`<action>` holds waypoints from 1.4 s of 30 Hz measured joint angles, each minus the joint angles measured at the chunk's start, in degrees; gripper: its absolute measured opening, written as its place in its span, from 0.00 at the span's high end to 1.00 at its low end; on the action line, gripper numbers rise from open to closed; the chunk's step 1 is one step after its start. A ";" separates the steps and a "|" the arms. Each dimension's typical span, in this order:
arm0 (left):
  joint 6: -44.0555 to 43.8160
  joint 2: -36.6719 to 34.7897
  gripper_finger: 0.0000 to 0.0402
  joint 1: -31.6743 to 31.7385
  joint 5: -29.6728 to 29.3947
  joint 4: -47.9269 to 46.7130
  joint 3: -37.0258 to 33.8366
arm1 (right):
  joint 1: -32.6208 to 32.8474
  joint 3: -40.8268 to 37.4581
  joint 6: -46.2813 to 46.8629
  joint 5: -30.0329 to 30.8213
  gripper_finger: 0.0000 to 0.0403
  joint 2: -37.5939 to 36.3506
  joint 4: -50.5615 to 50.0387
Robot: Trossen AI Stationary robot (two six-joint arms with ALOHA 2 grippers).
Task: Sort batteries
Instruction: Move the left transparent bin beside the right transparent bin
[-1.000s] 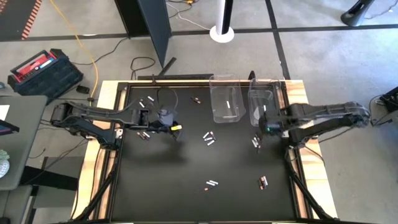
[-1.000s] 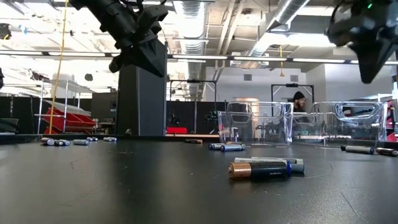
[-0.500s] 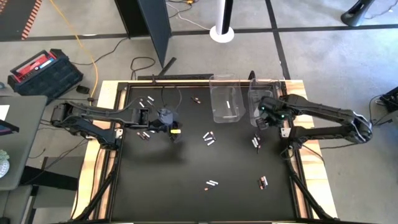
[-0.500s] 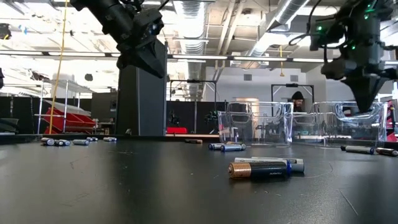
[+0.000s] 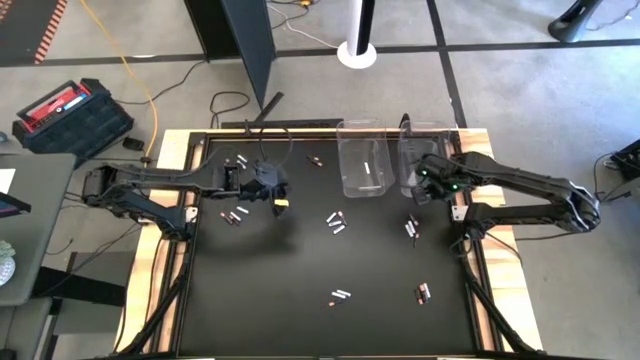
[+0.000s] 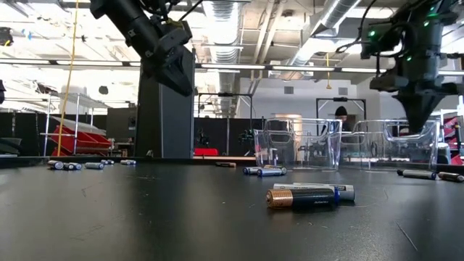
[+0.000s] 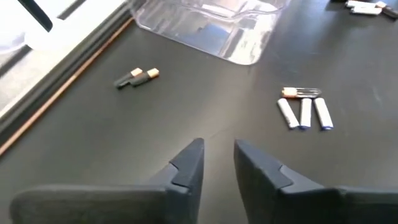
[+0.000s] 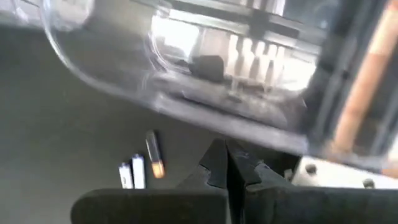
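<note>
Grey concrete floor (image 5: 520,40) with dark tape lines, a red-and-black toolbox (image 5: 70,113), exposed ceiling ducts (image 6: 239,18).

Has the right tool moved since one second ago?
Yes. In the high view, the right tool has shifted slightly toward the back, and now hangs over the front of the right clear bin.

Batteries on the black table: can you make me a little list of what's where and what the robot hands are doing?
table: black mat
bins: two clear plastic bins, at the far edge
batteries: small white and dark-copper cylindrical cells, scattered in small groups
left gripper: above the table, fingers slightly apart, nothing held
right gripper: shut, empty, over the rightmost clear bin
</note>
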 joint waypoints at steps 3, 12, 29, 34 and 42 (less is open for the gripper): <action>2.15 0.00 0.74 1.43 -0.02 0.63 0.01 | 3.45 0.54 4.40 -0.29 0.98 -3.37 -0.98; 10.30 0.45 0.72 5.04 -0.04 2.25 0.01 | 21.31 1.34 25.06 1.18 0.97 -14.33 1.87; 38.63 22.36 0.73 24.68 15.98 7.01 11.93 | 44.07 1.34 50.16 9.38 0.98 -1.81 14.27; 46.37 29.34 0.73 28.54 21.73 6.80 17.29 | 45.97 1.34 54.62 10.32 0.98 1.64 19.20; 48.80 37.42 0.73 33.60 36.89 6.61 25.40 | 46.94 1.34 58.91 12.10 0.98 5.12 23.94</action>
